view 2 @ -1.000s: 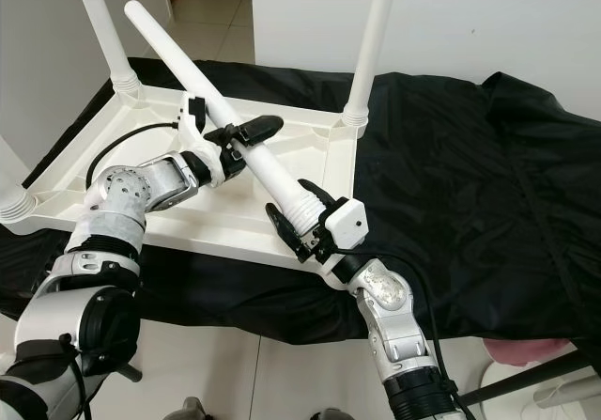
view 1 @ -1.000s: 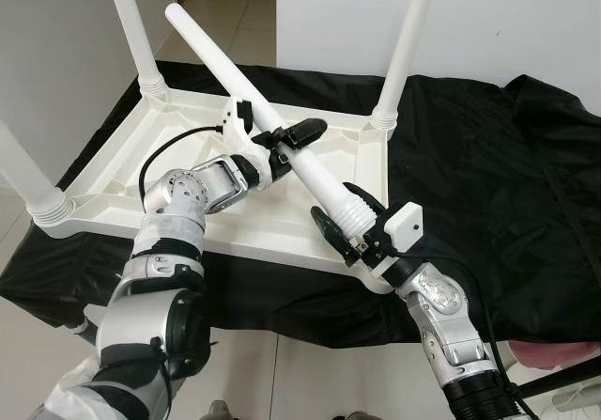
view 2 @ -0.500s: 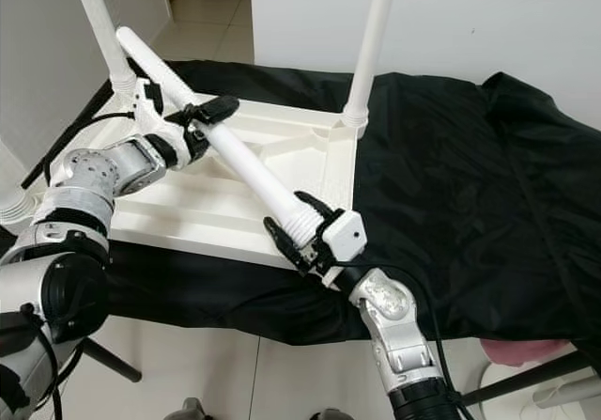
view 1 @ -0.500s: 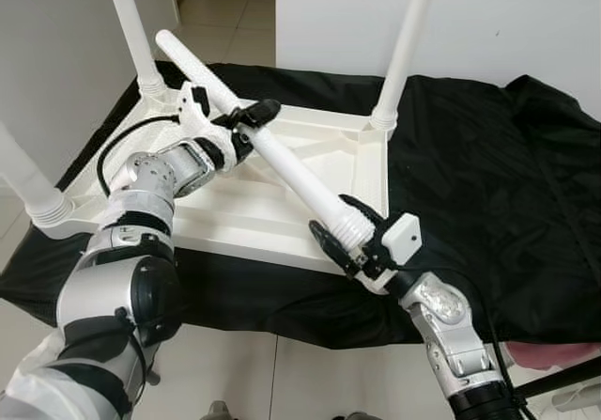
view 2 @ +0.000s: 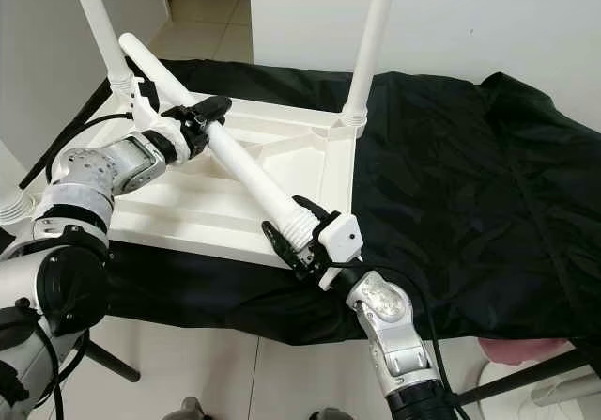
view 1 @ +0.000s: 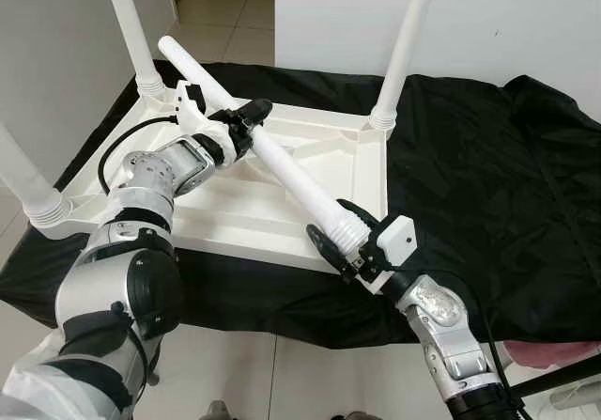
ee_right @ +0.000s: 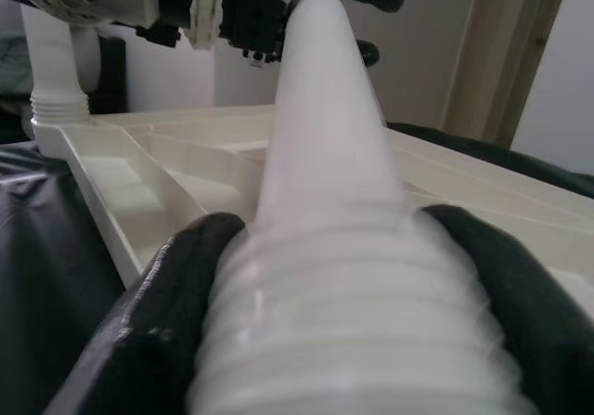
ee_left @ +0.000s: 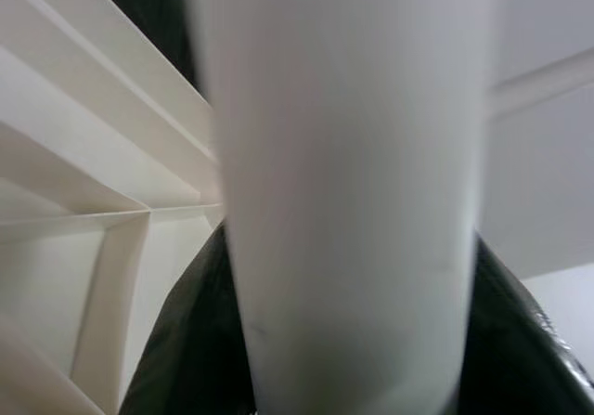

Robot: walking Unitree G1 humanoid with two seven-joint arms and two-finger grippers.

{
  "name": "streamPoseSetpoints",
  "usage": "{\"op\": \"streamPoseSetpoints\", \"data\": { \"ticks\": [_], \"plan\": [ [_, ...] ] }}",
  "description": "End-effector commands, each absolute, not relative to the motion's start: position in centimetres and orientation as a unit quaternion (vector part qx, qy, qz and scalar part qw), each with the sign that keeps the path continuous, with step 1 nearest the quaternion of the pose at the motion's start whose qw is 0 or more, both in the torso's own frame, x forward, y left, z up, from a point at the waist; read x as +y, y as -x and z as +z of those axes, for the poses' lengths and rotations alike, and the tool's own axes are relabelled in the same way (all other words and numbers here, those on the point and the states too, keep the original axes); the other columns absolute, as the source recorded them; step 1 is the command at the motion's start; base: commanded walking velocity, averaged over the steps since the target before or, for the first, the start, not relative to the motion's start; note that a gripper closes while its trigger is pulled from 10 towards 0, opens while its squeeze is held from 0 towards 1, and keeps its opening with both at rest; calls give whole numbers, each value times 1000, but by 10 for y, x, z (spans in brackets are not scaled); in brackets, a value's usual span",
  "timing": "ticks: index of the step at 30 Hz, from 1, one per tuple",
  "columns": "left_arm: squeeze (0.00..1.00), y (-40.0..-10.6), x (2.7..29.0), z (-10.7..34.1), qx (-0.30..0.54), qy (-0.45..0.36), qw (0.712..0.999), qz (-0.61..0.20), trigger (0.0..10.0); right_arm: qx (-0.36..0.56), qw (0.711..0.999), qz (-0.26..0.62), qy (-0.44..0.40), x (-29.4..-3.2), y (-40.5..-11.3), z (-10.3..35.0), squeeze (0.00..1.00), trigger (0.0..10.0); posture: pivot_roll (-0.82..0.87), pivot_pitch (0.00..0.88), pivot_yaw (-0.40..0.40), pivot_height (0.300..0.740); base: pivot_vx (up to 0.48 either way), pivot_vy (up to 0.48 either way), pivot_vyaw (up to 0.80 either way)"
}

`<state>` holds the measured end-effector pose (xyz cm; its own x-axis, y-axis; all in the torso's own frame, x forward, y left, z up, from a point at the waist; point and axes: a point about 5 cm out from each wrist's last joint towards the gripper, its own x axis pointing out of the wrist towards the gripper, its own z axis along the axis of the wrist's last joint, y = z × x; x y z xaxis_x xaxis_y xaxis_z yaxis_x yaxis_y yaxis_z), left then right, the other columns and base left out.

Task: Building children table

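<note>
Nearest the camera, the right gripper (view 1: 340, 241) reaches up from the lower right, its two black fingers clamped on the ribbed, threaded end of a loose white table leg (view 1: 282, 162). That end sits just above the near right corner of an upside-down white plastic table top (view 1: 225, 215), which rests on a black cloth (view 1: 488, 176) spread over a raised surface.

From there the loose leg slants up and away toward the far left, crossing above the underside ribs of the table top. Partway along it, the left gripper (view 1: 242, 119) closes its black fingers around the smooth shaft, the silver left arm bending in from the left edge.

Three other white legs already stand upright in the corner sockets: one at the near left (view 1: 28, 180), one at the far left (view 1: 131, 30), one at the far right (view 1: 404, 49). Beyond them are a white wall (view 1: 507, 16) and pale floor tiles (view 1: 225, 7).
</note>
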<state>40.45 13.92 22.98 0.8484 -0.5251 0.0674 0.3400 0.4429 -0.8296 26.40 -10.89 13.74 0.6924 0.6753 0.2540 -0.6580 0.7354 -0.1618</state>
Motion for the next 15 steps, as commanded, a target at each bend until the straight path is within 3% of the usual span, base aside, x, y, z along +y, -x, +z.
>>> {"op": "streamPoseSetpoints", "data": {
  "ticks": [1, 2, 3, 7, 8, 10, 11, 15],
  "plan": [
    [0, -407, 139, 249, 75, 461, 837, -284, 1608, -134, 922, 364, -1, -112, -264, 136, 1000, 10000, -55, 0, -10, 740, 0, 0, 0],
    [0, -407, 139, 249, 75, 461, 837, -284, 1608, -134, 922, 364, -1, -112, -264, 136, 1000, 10000, -55, 0, -10, 740, 0, 0, 0],
    [0, -408, 139, 253, 68, 452, 842, -287, 10000, -131, 925, 356, -8, -114, -265, 137, 1000, 10000, -53, 0, -10, 740, 0, 0, 0],
    [0, -409, 139, 257, 59, 445, 845, -290, 10000, -124, 931, 345, -9, -115, -265, 136, 1000, 10000, -51, 0, -10, 740, 0, 0, 0],
    [0, -409, 139, 260, 52, 432, 852, -293, 10000, -107, 935, 338, -10, -116, -266, 135, 337, 10000, -52, 0, -10, 740, 0, 0, 0],
    [0, -409, 139, 262, 46, 422, 856, -295, 10000, -95, 938, 334, -11, -117, -267, 134, 337, 10000, -51, 0, -10, 740, 0, 0, 0],
    [0, -409, 138, 266, 36, 402, 864, -299, 10000, -90, 944, 317, -15, -119, -270, 136, 0, 10000, -52, 0, -11, 740, 0, 0, 0],
    [0, -406, 130, 275, 7, 343, 886, -313, 10000, -72, 956, 285, -16, -122, -278, 143, 0, 10000, -52, 0, -12, 740, 0, 0, 0]
  ]
}}
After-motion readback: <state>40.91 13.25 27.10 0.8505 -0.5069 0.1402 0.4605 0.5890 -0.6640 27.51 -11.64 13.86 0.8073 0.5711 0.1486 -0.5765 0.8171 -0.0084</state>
